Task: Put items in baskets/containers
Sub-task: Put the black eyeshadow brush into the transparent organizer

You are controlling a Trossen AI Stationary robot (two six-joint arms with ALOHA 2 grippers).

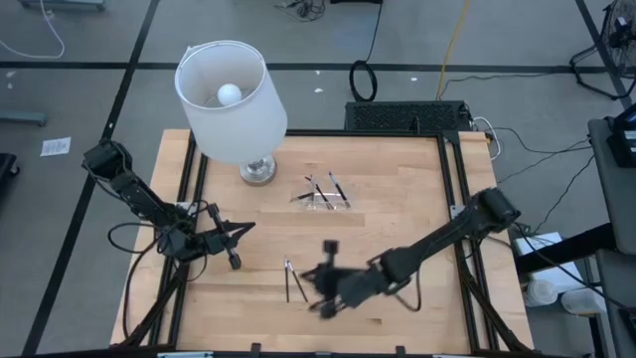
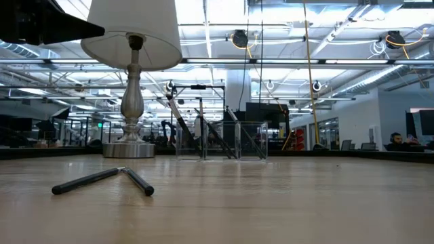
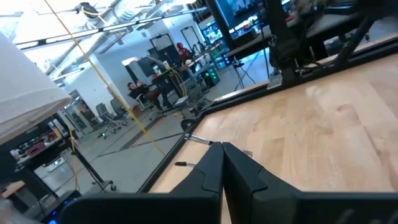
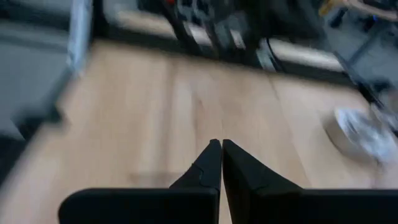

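1. Right tool [image 1: 324, 283], fingers pressed together and holding nothing, hovers beside two loose sticks [image 1: 292, 281] near the worktop's [image 1: 397, 199] front edge.
2. Left tool [image 1: 236, 247], also closed and empty, waits at the left.
3. Farther back, the clear tray [image 1: 324, 196] holds several sticks beside the lamp [image 1: 234, 99].

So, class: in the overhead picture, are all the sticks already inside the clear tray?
No: two sticks lie on the bare tabletop, apart from the clear tray near the lamp.

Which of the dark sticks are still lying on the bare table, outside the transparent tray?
The two sticks crossing near the front edge, beside the right gripper. The other sticks stand leaning inside the clear tray near the lamp.
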